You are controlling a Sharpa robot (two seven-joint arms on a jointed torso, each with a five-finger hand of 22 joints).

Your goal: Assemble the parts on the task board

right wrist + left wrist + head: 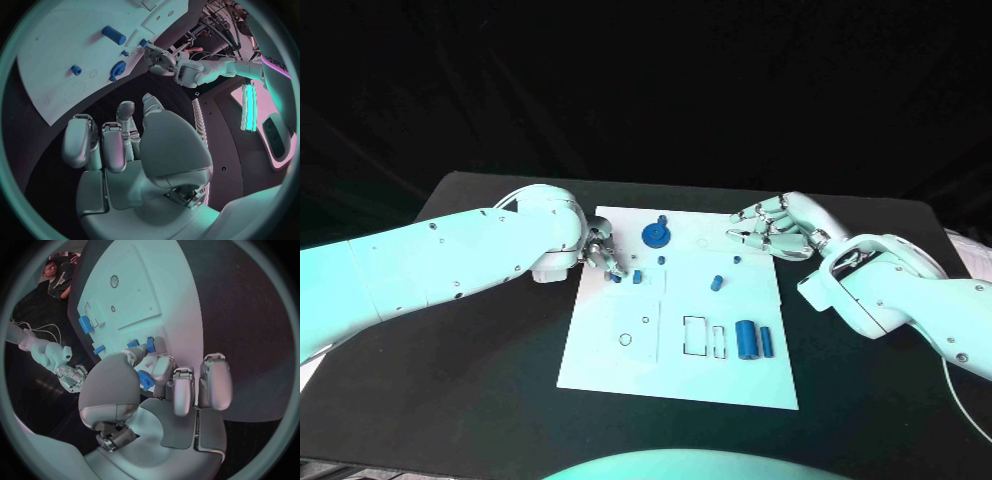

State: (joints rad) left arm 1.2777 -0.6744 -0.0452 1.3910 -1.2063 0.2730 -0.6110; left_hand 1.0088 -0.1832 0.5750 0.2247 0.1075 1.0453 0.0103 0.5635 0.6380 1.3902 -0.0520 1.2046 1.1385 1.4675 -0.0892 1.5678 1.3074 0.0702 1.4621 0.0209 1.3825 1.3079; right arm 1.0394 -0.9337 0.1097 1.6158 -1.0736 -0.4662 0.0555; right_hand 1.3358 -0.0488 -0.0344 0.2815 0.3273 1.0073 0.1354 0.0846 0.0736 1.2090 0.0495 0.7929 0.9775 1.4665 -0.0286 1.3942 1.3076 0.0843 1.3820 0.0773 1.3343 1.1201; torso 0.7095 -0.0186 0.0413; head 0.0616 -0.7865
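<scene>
Head view, please: where on the black tabletop (pixel 473 360), and held by what? (Desk)

Centred on the white task board (pixel 682 375), flat and rigid-looking. Blue parts scattered across it: round part (pixel 656 235) toward 12 o'clock, small pieces (pixel 638 278) at about 10 o'clock, two cylinders (pixel 757 340) side by side near 4 o'clock. Left hand (pixel 599 250) poised at the board's 10 o'clock edge, fingertips just beside the small pieces. Cannot tell whether touching or pinching one. Right hand (pixel 773 228) hovering off the 1 o'clock corner, fingers curled in, nothing inside them. (Field)

And handling? (Desk)

Judged light, hard and smooth, probably moulded plastic, so stiff under pressure but likely to slip or roll. Best pinched across the curved flanks at mid-length for the cylinders, and by the raised stub on top for the round part. Small pieces likely fiddly: fingertip work only, with little surface to hold. Board matte, marked with thin outlines and small holes, presumably the seats. (Field)
</scene>
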